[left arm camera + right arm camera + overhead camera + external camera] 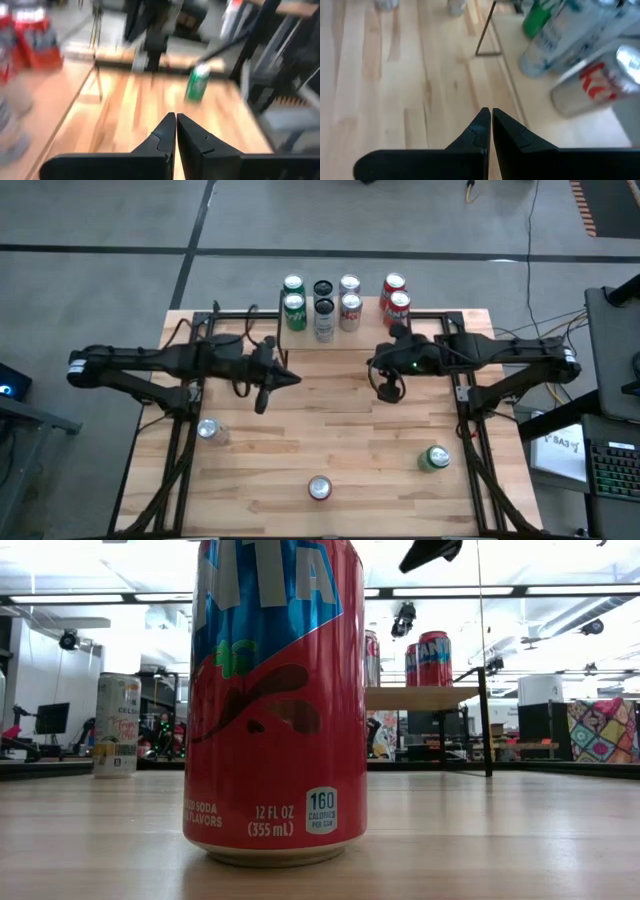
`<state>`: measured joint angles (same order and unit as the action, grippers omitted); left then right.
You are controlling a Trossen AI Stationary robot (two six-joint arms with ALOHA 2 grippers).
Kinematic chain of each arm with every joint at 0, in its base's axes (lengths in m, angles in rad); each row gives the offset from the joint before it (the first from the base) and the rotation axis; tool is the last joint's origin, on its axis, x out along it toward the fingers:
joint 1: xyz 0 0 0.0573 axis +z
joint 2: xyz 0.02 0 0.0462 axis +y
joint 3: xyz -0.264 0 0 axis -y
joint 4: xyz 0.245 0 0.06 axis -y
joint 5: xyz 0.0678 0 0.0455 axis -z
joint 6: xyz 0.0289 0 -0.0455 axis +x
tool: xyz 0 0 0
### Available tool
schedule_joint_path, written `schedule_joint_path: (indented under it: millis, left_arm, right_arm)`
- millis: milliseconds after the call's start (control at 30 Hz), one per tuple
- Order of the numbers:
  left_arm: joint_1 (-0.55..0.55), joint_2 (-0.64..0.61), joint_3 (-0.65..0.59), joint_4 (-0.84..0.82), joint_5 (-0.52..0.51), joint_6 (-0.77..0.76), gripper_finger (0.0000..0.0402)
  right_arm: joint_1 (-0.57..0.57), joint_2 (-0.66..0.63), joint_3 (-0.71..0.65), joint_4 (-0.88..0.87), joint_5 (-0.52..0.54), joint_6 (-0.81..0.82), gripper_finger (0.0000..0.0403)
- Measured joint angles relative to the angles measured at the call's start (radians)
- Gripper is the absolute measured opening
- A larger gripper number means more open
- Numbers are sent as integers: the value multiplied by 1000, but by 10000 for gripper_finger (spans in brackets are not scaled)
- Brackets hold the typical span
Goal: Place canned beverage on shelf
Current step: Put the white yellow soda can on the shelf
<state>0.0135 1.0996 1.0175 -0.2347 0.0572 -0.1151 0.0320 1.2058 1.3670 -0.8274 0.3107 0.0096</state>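
Observation:
Three canned beverages stand on the tabletop: a silver one (208,430) at the left, a red one (319,488) near the front edge, which fills the low view (275,700), and a green one (434,458) (197,82) at the right. The shelf (350,340) (425,697) stands at the far edge with several cans on its top board (545,125). My left gripper (291,379) (176,117) hovers shut over the table's middle. My right gripper (380,375) (491,112) hovers shut just in front of the shelf's right part. Neither holds anything.
On the shelf stand green (294,305), black and silver (323,310), white (350,305) and red (396,300) cans. A thin black shelf leg (485,30) stands ahead of my right gripper. Bare wood lies between the three loose cans.

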Motion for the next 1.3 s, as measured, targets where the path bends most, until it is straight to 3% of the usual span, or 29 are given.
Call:
schedule_joint_path:
  millis: [200,367,533,633,833,1067,1300]
  left_arm:
    - [1,44,160,-438,-118,-11,0]
    - [1,98,244,-750,-194,-61,0]
    - [6,178,301,-1080,-351,-246,0]
    - [16,218,312,-1224,-388,-351,0]
    - [70,218,277,-1302,-340,-370,0]
    - [116,145,265,-1304,-273,-207,0]
    - [265,74,264,-1333,-289,-223,0]
  right_arm:
    - [16,-9,0,-138,-3,80,9]
    - [16,-9,0,-156,-3,92,9]
    - [16,-9,0,-154,-3,71,9]
    - [16,-8,-1,-138,-3,55,9]
    - [16,-8,-1,-127,-3,42,9]
    - [16,-7,-2,-126,-3,42,9]
    - [16,-7,-2,-123,-3,41,9]
